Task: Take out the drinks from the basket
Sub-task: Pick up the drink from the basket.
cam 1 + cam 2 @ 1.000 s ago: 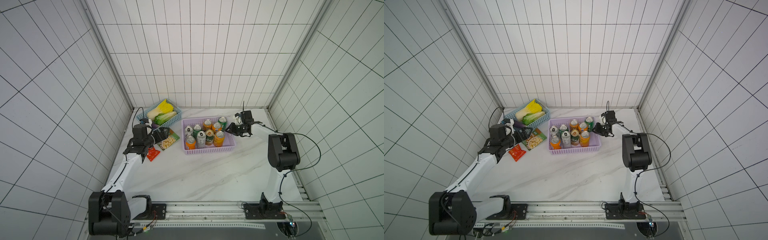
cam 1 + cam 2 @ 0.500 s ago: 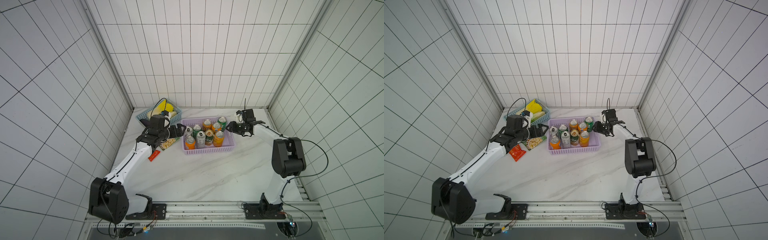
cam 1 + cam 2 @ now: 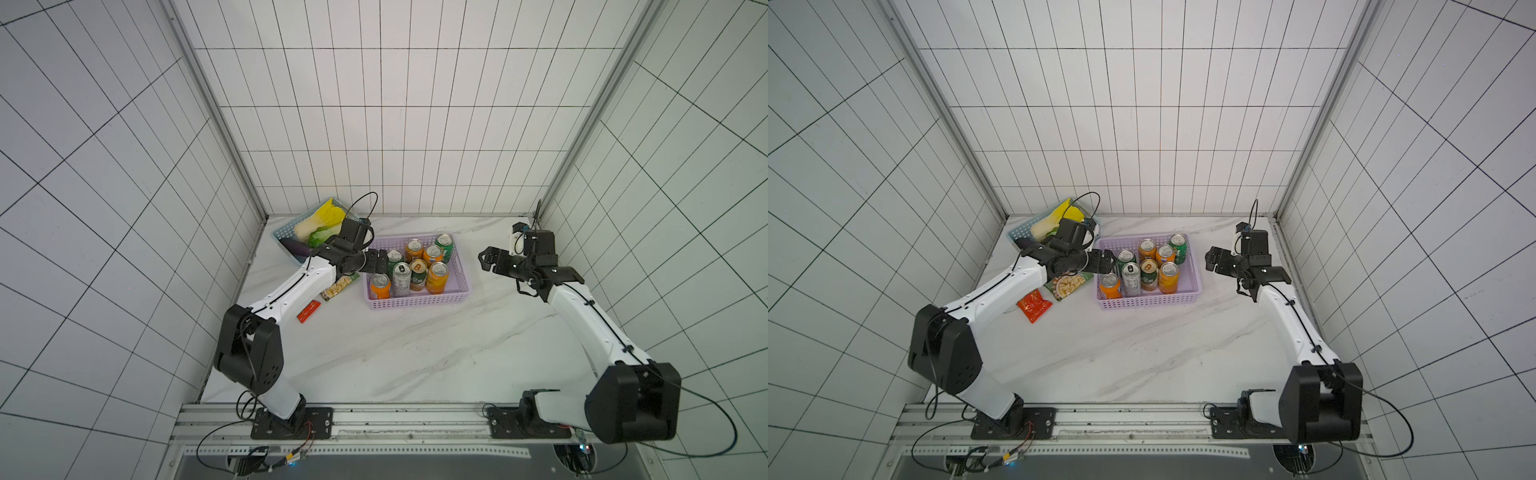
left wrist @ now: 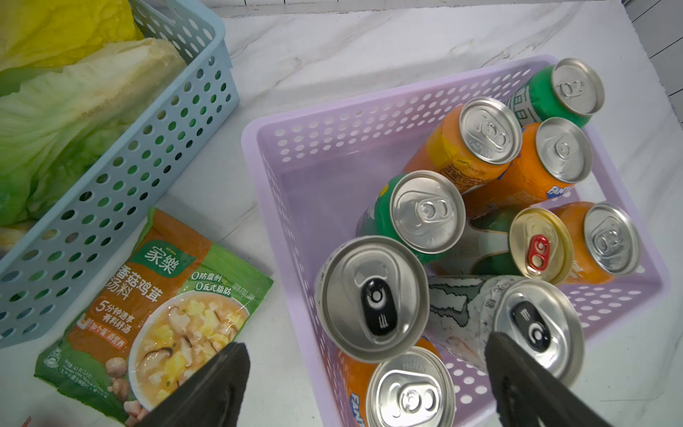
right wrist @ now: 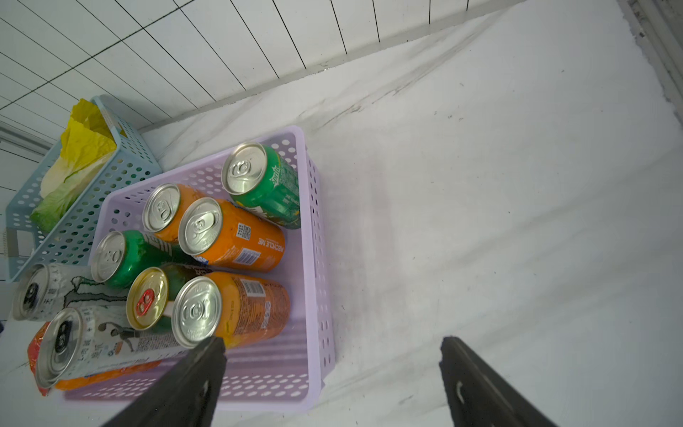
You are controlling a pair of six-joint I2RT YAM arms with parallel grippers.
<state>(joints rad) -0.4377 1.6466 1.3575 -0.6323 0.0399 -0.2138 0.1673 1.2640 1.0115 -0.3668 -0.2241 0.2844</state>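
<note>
In both top views the left pincer (image 3: 384,264) covers one slim silver-white can (image 4: 373,297), which shows only in the wrist views. Both wrist views cut off the finger roots.

The drinks (image 3: 417,269) are nine metal-topped cans in orange, green, silver-white and green-and-gold. They stand inside the basket (image 3: 419,303), a shallow lilac perforated tray on the worktop (image 3: 415,353).

The cans are upright, long axes vertical. The basket's long axis runs side to side.

The left pincer is spread above the silver-white can, empty. The right pincer (image 3: 484,261) is spread and empty, near the basket's right end.
</note>
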